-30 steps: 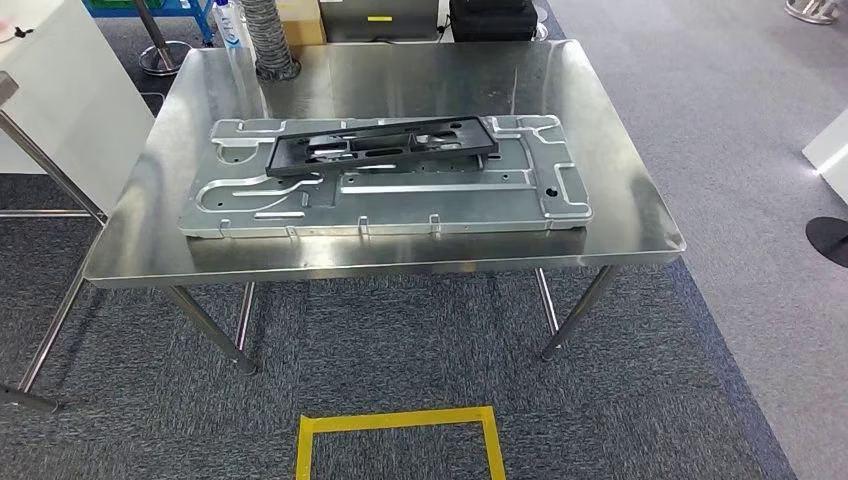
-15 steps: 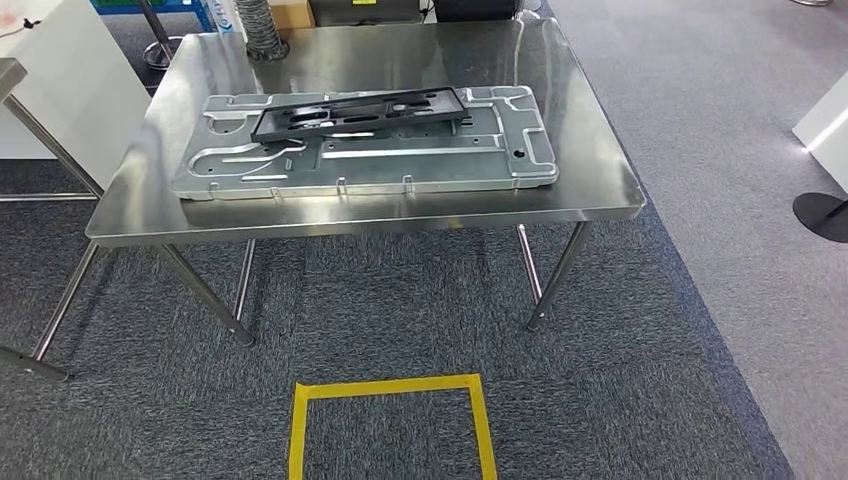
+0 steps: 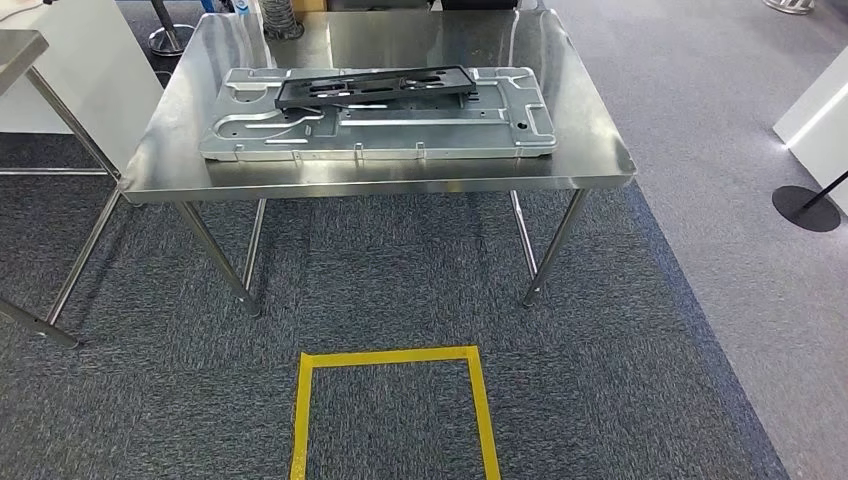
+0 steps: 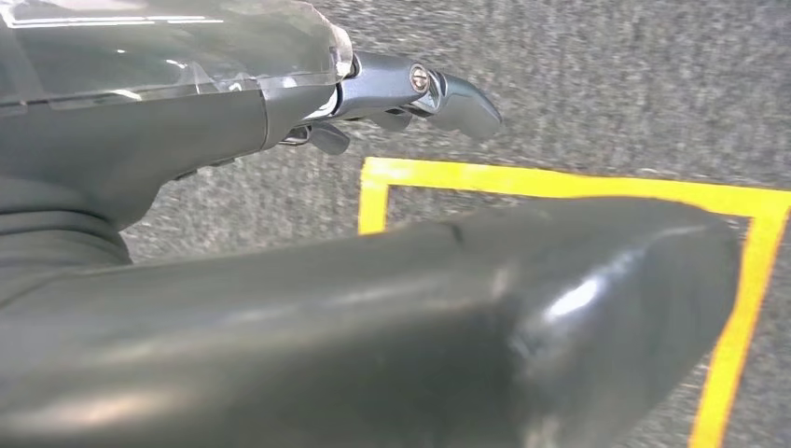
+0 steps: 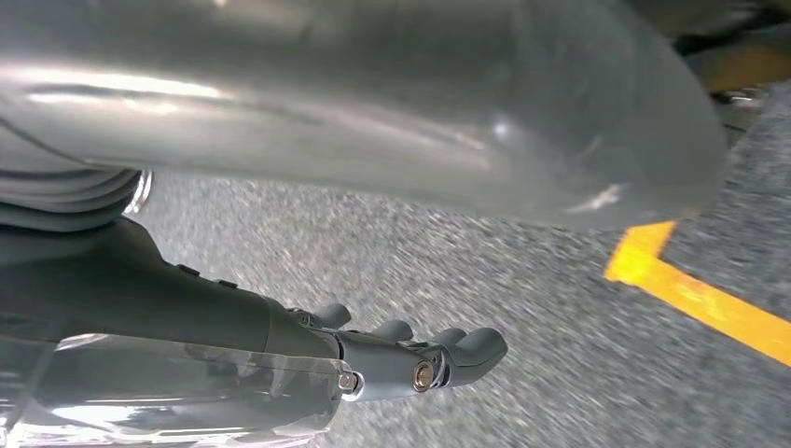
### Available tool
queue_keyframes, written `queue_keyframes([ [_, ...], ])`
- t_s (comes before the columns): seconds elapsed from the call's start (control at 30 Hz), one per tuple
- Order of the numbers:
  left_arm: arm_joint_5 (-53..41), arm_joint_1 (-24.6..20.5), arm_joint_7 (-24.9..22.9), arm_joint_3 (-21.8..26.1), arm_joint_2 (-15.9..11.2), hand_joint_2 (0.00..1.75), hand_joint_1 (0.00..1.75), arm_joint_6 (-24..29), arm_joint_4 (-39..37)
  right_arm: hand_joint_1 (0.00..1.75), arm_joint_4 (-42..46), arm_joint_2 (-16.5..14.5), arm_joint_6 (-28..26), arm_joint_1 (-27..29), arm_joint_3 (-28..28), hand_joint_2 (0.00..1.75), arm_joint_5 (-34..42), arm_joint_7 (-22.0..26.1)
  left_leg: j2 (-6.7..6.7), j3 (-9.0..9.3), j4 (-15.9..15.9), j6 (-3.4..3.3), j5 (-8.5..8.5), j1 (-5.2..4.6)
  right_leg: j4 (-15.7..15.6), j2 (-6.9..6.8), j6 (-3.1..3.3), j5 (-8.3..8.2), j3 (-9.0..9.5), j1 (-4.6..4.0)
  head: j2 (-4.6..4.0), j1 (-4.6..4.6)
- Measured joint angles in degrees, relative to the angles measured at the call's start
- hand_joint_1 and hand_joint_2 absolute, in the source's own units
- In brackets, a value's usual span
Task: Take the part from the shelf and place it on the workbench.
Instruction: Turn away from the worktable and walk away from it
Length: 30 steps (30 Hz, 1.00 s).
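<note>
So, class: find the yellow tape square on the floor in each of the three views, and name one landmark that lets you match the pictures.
Head view: the yellow tape square lies on the carpet at bottom centre, in front of the steel table.
Left wrist view: two corners and three sides run behind the left hand.
Right wrist view: one strip crosses the right edge, past the right hand.
Shared landmark: the grey speckled carpet under the tape.
</note>
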State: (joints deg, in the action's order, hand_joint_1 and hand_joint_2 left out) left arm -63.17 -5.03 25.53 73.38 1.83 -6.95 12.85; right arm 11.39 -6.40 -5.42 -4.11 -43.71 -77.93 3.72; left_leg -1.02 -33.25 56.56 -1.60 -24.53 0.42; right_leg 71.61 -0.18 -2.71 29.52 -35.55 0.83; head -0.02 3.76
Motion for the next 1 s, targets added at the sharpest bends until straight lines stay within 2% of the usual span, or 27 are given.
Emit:
queue_keyframes([
  [0.03,-0.01,0.0,-0.01,-0.03,-0.06,0.0,0.0,0.0,0.0,0.0,0.01,-0.01,-0.02,-0.1,0.0,0.0,0.01,-0.02,0.02,-0.89,0.37,0.19,0.55,-0.02,-4.06,0.01,0.26,-0.48,3.56,-0.03,0.0,0.01],
  [0.07,-0.02,0.01,-0.01,-0.05,-0.09,0.0,0.0,0.0,0.0,0.0,0.01,-0.01,-0.03,-0.23,0.0,0.0,0.01,-0.03,0.04,-1.56,0.7,0.44,1.04,-0.08,-9.07,0.03,0.62,0.1,7.39,-0.16,0.0,0.01],
  [0.1,-0.03,0.0,-0.01,-0.05,-0.11,0.0,0.0,0.0,0.0,0.0,0.01,-0.02,-0.04,-0.38,0.0,0.0,0.01,-0.03,0.03,-1.96,0.92,0.74,1.59,-0.15,-13.24,0.04,1.02,1.14,10.32,-0.32,0.0,0.01],
  [0.13,-0.03,-0.02,-0.01,-0.07,-0.15,0.0,0.0,0.0,0.0,0.0,0.01,-0.05,-0.05,-0.5,0.0,0.0,0.01,-0.03,0.0,-2.18,0.98,1.07,2.15,-0.17,-16.14,0.07,1.44,2.12,12.18,-0.54,0.0,0.01],
  [0.17,-0.04,-0.03,-0.01,-0.07,-0.18,0.0,0.0,0.0,0.0,0.0,0.01,-0.1,-0.05,-0.57,0.0,0.0,0.01,-0.03,-0.04,-2.33,0.89,1.43,2.74,-0.16,-17.4,0.07,1.87,2.33,12.59,-0.71,0.0,0.01],
  [0.2,-0.08,-0.03,-0.02,-0.07,-0.22,0.0,0.0,-0.01,0.0,0.0,-0.03,-0.19,-0.03,-0.58,0.0,0.0,0.01,-0.03,-0.04,-2.5,0.83,1.77,3.11,-0.07,-17.44,-0.03,2.35,1.83,12.1,-0.69,0.0,0.01],
  [0.23,-0.14,0.05,-0.03,-0.08,-0.25,0.0,0.0,-0.03,0.0,0.0,-0.06,-0.27,0.0,-0.6,0.0,0.0,0.01,-0.06,0.06,-2.85,1.15,2.08,2.51,0.06,-17.49,-0.14,2.85,1.17,11.53,-0.66,0.0,0.01],
  [0.27,-0.22,0.18,-0.05,-0.09,-0.26,0.0,0.0,-0.04,0.0,0.0,-0.09,-0.33,0.05,-0.59,0.0,0.0,0.01,-0.2,0.19,-3.4,2.38,2.36,0.6,0.14,-17.55,-0.29,3.33,0.4,10.82,-0.58,0.0,0.01],
  [0.3,-0.29,0.3,-0.07,-0.09,-0.27,0.0,0.0,-0.06,0.0,0.0,-0.13,-0.39,0.15,-0.54,0.0,0.0,0.01,-0.48,0.32,-4.16,4.76,2.59,-2.4,0.24,-17.6,-0.42,3.7,-0.44,9.93,-0.53,0.0,0.01],
  [0.37,-0.37,0.43,-0.09,-0.1,-0.27,0.0,0.0,-0.07,0.0,0.0,-0.13,-0.42,0.44,-0.43,0.0,0.0,-0.03,-1.14,0.42,-5.7,11.95,2.99,-8.55,0.29,-17.5,-0.49,4.01,-2.03,7.9,-0.68,0.0,0.01],
  [0.4,-0.37,0.44,-0.09,-0.1,-0.27,0.0,0.0,-0.07,0.0,0.0,-0.13,-0.43,0.66,-0.39,0.0,0.0,-0.05,-1.41,0.43,-6.01,15.32,3.13,-9.7,0.29,-17.36,-0.49,3.98,-2.81,6.77,-0.73,0.0,0.01],
  [0.43,-0.38,0.43,-0.09,-0.1,-0.26,0.0,0.0,-0.07,0.0,0.0,-0.13,-0.45,0.88,-0.37,0.0,0.0,-0.11,-1.61,0.44,-5.66,17.4,3.21,-9.2,0.29,-17.1,-0.49,3.88,-3.55,5.54,-0.74,0.0,0.01],
  [0.47,-0.39,0.41,-0.09,-0.1,-0.23,0.0,0.0,-0.08,0.0,0.0,-0.13,-0.46,1.07,-0.34,0.0,0.0,-0.17,-1.76,0.44,-4.5,17.74,3.24,-7.58,0.29,-16.7,-0.49,3.74,-4.2,4.28,-0.71,0.0,0.01],
  [0.5,-0.4,0.37,-0.08,-0.11,-0.19,0.0,0.0,-0.08,0.0,0.0,-0.13,-0.46,1.19,-0.31,0.01,0.0,-0.23,-1.87,0.45,-2.36,16.07,3.22,-5.69,0.3,-16.16,-0.48,3.54,-4.77,3.0,-0.66,0.0,0.02],
  [0.53,-0.4,0.3,-0.05,-0.11,-0.14,0.0,0.0,-0.09,0.0,0.0,-0.13,-0.46,1.21,-0.3,0.02,0.0,-0.33,-1.92,0.47,0.68,12.68,3.15,-4.66,0.33,-15.52,-0.47,3.29,-5.24,1.88,-0.62,0.0,0.02],
  [0.57,-0.41,0.19,-0.02,-0.12,-0.1,0.0,0.0,-0.09,0.0,0.0,-0.12,-0.46,1.2,-0.3,0.05,0.0,-0.43,-1.9,0.53,4.12,8.08,2.99,-4.86,0.29,-14.83,-0.44,3.03,-5.59,0.94,-0.66,0.0,0.02],
  [0.6,-0.41,0.05,0.03,-0.13,-0.05,0.0,0.0,-0.09,-0.01,0.0,-0.11,-0.45,1.2,-0.3,0.1,0.0,-0.54,-1.82,0.59,6.96,3.85,2.65,-5.92,0.23,-14.24,-0.44,2.71,-5.97,0.24,-0.73,0.0,0.02],
  [0.63,-0.41,-0.06,0.07,-0.13,-0.01,0.0,0.0,-0.09,-0.02,0.0,-0.11,-0.44,1.21,-0.31,0.15,0.0,-0.64,-1.62,0.66,8.75,0.9,2.2,-7.07,0.14,-13.86,-0.45,2.37,-6.41,-0.2,-0.8,0.0,0.02],
  [0.67,-0.4,-0.1,0.08,-0.14,0.05,0.0,0.0,-0.09,-0.04,0.0,-0.11,-0.42,1.26,-0.29,0.18,0.0,-0.7,-1.33,0.69,9.41,-0.65,1.7,-7.71,0.02,-13.71,-0.45,2.01,-6.91,-0.5,-0.85,0.0,0.01],
  [0.73,-0.38,0.03,-0.03,-0.13,0.27,0.0,0.0,-0.06,-0.1,0.0,-0.11,-0.27,1.65,-0.23,0.2,0.0,-0.62,-0.55,0.54,8.58,-0.79,0.52,-7.23,0.06,-13.46,-0.38,1.3,-7.25,-0.98,-0.7,0.0,0.0],
  [0.77,-0.36,0.08,-0.13,-0.13,0.37,0.0,0.0,0.01,-0.13,0.0,-0.11,-0.18,2.0,-0.2,0.2,0.0,-0.46,-0.21,0.42,8.03,-0.8,-0.02,-6.71,0.1,-12.6,-0.29,1.01,-6.02,-1.41,-0.6,0.0,-0.01],
  [0.8,-0.33,0.1,-0.28,-0.12,0.46,0.0,0.0,0.1,-0.14,0.0,-0.11,-0.1,2.47,-0.14,0.19,0.0,-0.26,0.07,0.32,7.35,-0.88,-0.45,-6.09,0.15,-10.66,-0.2,0.76,-3.68,-2.1,-0.51,0.0,-0.01],
  [0.87,-0.28,0.1,-0.81,-0.12,0.51,0.0,0.0,0.39,-0.14,0.0,-0.13,-0.07,3.55,-0.06,0.16,0.0,0.42,0.57,0.26,5.83,-0.81,-0.83,-4.86,0.04,-4.16,-0.1,0.37,1.99,-3.8,-0.43,0.0,-0.01],
  [0.9,-0.26,0.11,-1.17,-0.12,0.52,0.0,0.0,0.5,-0.15,0.0,-0.13,-0.07,4.03,-0.01,0.08,0.0,0.89,0.82,0.24,5.01,-0.75,-0.85,-4.24,-0.05,-0.71,-0.08,0.26,3.41,-4.46,-0.43,0.0,-0.01],
  [0.93,-0.26,0.11,-1.51,-0.12,0.54,0.0,0.0,0.58,-0.15,0.0,-0.13,-0.07,4.42,0.0,-0.1,0.0,1.47,1.03,0.21,4.24,-0.67,-0.86,-3.67,-0.16,1.58,-0.08,0.25,3.31,-4.58,-0.43,0.0,-0.01],
  [0.97,-0.26,0.09,-1.79,-0.12,0.55,0.0,0.0,0.6,-0.15,0.0,-0.13,-0.07,4.78,0.01,-0.39,0.0,2.15,1.18,0.18,3.49,-0.59,-0.85,-3.16,-0.28,2.17,-0.08,0.37,2.06,-3.91,-0.45,0.0,-0.01],
  [1.0,-0.26,0.07,-2.03,-0.12,0.6,0.0,0.0,0.57,-0.15,0.0,-0.13,-0.05,4.97,0.01,-0.8,0.0,2.86,1.17,0.17,2.85,-0.52,-0.83,-2.68,-0.43,0.64,-0.08,0.67,0.36,-2.17,-0.54,0.0,-0.01],
])
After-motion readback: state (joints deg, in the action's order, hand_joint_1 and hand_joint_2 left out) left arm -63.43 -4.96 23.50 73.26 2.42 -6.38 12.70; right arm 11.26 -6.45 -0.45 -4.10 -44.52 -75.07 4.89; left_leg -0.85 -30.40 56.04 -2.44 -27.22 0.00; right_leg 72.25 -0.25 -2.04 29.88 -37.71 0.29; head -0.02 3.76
